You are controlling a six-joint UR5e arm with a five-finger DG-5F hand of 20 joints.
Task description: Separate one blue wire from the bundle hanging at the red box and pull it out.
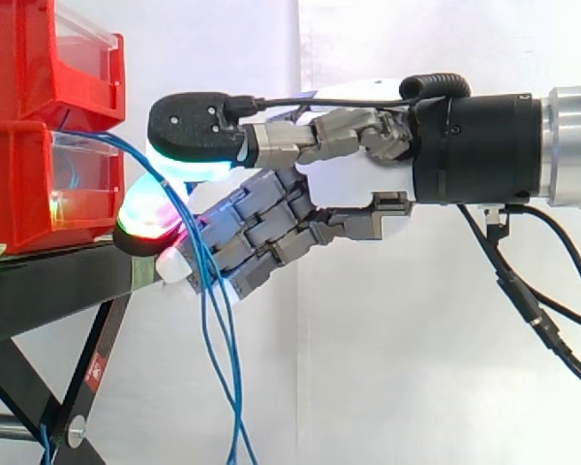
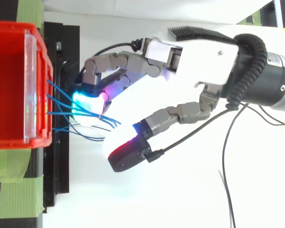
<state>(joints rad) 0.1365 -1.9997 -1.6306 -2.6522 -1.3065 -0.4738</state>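
A bundle of thin blue wires (image 1: 213,329) comes out of the front of the lower red bin (image 1: 19,194) and hangs down past the black stand (image 1: 48,291). From above, the wires (image 2: 61,111) fan out from the red bin (image 2: 19,141). My hand (image 1: 344,184) reaches in from the right with its fingers half curled. The glowing fingertips (image 2: 88,102) sit among the wires just off the bin's front. The thumb (image 2: 128,154) stands apart to the side, touching no wire. No wire is visibly pinched.
A second red bin (image 1: 39,58) with a clear front is stacked on the lower one. The stand's black legs (image 1: 97,368) slope down below the wires. Green tape (image 2: 19,190) lies beside the stand. A white curtain hangs behind.
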